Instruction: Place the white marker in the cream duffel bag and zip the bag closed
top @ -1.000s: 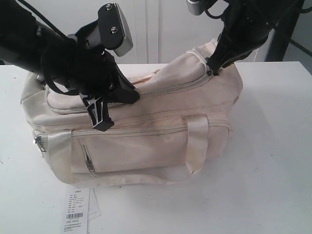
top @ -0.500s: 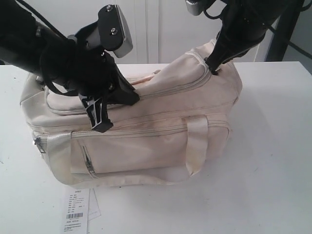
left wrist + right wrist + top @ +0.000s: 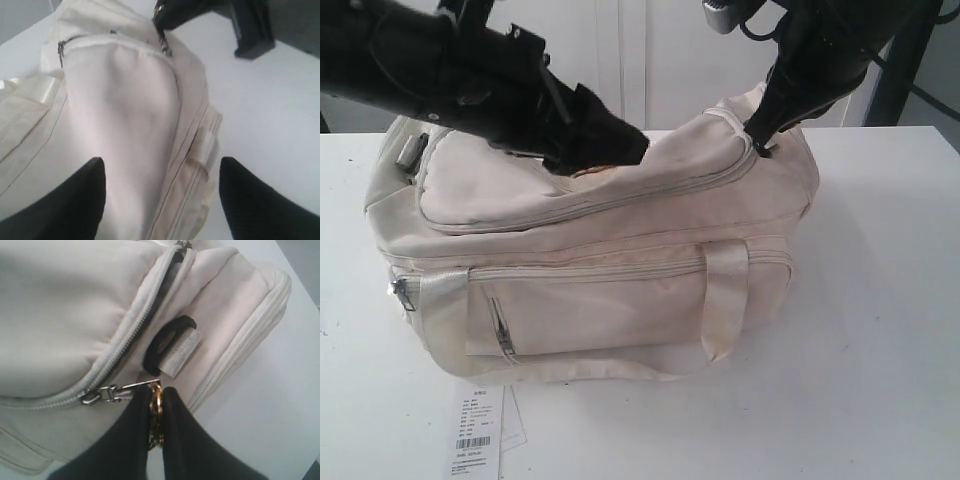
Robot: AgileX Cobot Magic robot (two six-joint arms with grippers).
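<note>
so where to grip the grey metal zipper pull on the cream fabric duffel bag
Pinch the free end of the grey metal zipper pull, coming from the end of the cream fabric duffel bag, as the right gripper does: its tab points outward along the zip.

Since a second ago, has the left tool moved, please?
Yes. The left tool moved up and right, away from the paper tag, along the cream duffel bag.

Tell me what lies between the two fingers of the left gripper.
Only the top fabric of the cream duffel bag lies there. The left wrist view shows it, with the left gripper open.
</note>
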